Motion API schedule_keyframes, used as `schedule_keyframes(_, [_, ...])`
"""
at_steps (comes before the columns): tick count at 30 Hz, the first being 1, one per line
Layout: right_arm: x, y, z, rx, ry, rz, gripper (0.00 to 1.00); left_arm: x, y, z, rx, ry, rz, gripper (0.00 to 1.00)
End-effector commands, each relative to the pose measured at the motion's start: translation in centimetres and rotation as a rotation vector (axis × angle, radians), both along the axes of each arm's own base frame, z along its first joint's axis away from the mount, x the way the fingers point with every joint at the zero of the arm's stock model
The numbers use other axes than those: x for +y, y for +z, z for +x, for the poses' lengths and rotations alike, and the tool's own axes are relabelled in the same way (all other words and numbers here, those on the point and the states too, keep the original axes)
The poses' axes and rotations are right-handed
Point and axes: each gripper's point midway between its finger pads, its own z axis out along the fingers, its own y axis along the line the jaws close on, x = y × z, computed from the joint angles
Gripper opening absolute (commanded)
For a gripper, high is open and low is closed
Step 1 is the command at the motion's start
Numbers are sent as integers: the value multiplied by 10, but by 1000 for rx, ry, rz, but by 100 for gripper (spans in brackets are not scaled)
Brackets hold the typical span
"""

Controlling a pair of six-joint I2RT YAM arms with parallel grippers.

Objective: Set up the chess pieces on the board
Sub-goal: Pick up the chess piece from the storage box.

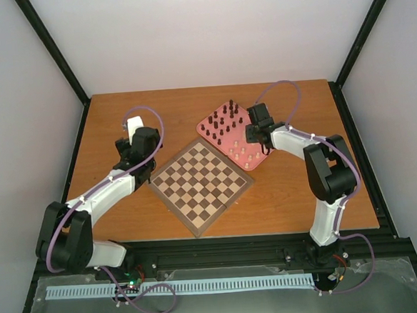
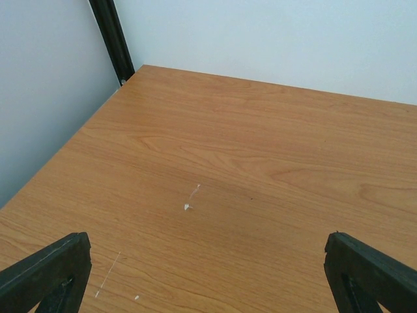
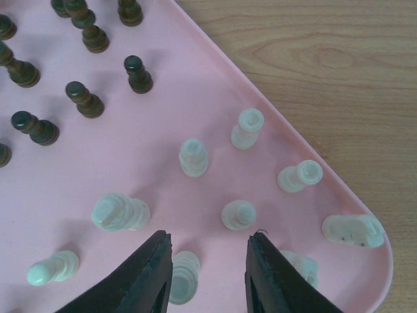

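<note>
The checkered board [image 1: 203, 185] lies turned like a diamond at mid-table, and its squares are bare. The chess pieces stand on a pink tray [image 1: 207, 122]: dark ones [image 1: 220, 123] at the far side, cream ones [image 1: 245, 152] at the near corner. My right gripper [image 1: 253, 135] is open above the cream pieces. In the right wrist view it [image 3: 208, 261] is empty, and a cream pawn [image 3: 238, 214] stands just ahead of the gap. Another cream piece [image 3: 184, 274] sits by the left finger. Dark pieces [image 3: 85, 99] stand further back. My left gripper [image 1: 126, 149] is open and empty left of the board, over bare wood [image 2: 208, 274].
The tray's rim [image 3: 306, 147] runs close on the right, with wooden table [image 3: 352, 78] beyond. A cream piece [image 3: 352, 230] lies on its side at the tray corner. Black frame posts and white walls enclose the table. A post [image 2: 112, 39] stands at the far left corner.
</note>
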Motion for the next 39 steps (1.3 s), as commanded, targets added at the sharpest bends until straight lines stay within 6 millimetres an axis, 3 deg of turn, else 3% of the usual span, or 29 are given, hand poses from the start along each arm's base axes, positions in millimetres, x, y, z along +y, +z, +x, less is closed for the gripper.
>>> schedule_keyframes(1, [9, 17, 6, -52, 28, 26, 36, -3, 18, 6, -47, 16, -20, 100])
schedule_keyframes(7, [6, 24, 7, -72, 14, 17, 41, -3, 17, 7, -43, 17, -16, 100])
schedule_keyframes(16, [-34, 43, 7, -132, -139, -66, 41, -2, 15, 7, -38, 24, -10, 100])
schedule_keyframes(22, [-47, 36, 7, -117, -170, -41, 40, -2, 15, 7, -38, 25, -10, 100])
schedule_keyframes(31, [-51, 41, 24, -119, -156, 30, 38, 0, 19, 5, -42, 27, -13, 100])
schedule_keyframes(34, [-56, 44, 35, -110, -167, 35, 31, 0, 20, 4, -43, 28, -15, 100])
schedule_keyframes(39, [-43, 43, 39, -90, -108, 77, 27, 1, 23, 3, -48, 36, -13, 100])
